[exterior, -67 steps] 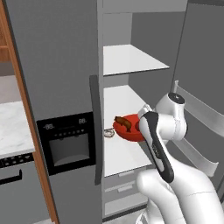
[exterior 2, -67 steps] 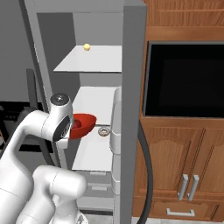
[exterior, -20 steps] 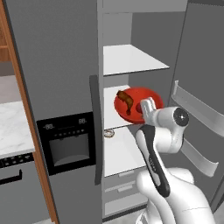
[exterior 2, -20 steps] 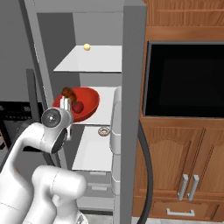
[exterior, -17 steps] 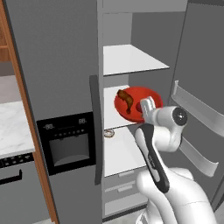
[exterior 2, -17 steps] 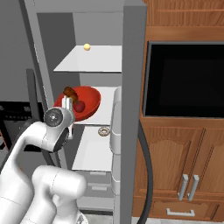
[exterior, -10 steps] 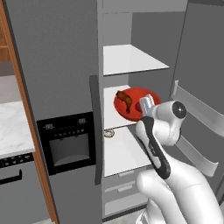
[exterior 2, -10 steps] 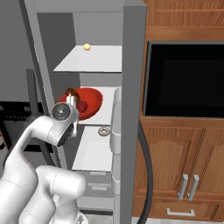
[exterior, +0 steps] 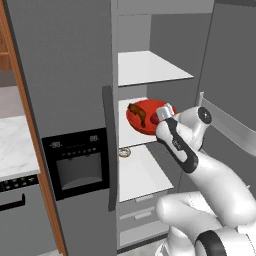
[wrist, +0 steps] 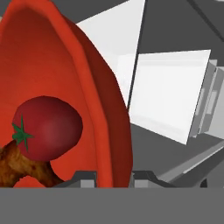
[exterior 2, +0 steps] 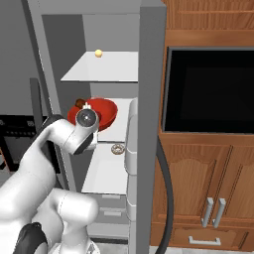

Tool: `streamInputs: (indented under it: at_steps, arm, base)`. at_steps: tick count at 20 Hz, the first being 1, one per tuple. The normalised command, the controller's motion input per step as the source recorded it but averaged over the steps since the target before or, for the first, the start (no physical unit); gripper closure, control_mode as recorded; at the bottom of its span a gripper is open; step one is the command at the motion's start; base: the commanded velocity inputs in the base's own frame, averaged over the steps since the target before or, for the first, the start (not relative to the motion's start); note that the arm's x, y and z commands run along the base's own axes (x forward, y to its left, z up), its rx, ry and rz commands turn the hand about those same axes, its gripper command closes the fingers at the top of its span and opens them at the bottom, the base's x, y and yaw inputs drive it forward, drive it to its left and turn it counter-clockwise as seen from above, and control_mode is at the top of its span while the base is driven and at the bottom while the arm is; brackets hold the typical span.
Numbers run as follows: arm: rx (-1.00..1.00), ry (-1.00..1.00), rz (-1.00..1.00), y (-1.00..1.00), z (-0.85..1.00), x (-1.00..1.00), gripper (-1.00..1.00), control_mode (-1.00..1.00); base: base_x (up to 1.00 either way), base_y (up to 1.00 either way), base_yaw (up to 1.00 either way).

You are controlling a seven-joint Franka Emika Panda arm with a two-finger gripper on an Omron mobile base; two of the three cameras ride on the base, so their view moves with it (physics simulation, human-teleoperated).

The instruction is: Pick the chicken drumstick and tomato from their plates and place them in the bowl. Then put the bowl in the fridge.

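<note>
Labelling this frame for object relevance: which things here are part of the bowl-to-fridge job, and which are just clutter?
Job:
- glossy red round bowl, gripped at its rim by the gripper
- dark-red round tomato, in the bowl
- reddish-brown chicken drumstick, in the bowl
- tall grey steel fridge, door open

Clutter:
- small ring-shaped item on a white fridge shelf
- small yellow ball on the upper shelf

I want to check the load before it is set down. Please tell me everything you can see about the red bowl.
The bowl is wide, shallow, glossy red and looks smooth. It is steeply tilted, its open side facing the left base camera, inside the open fridge at the middle shelf's level. The gripper is shut on its rim. The tomato and the chicken drumstick lie in it, touching each other. Whether it touches the shelf cannot be told.
</note>
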Motion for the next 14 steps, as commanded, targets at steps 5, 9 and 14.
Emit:
streamInputs:
  at_steps: [5, 9, 14]
  arm:
    - [0.0, 0.01, 0.04, -0.04, -0.13, 0.28, 1.0, -1.0]
    - [0.0, 0.03, 0.03, -0.01, -0.08, 0.15, 1.0, -1.0]
    - [0.0, 0.04, 0.0, 0.0, -0.17, 0.07, 1.0, -1.0]
  base:
    - [0.0, 0.0, 0.0]
    - [0.0, 0.0, 0.0]
    - [0.0, 0.0, 0.0]
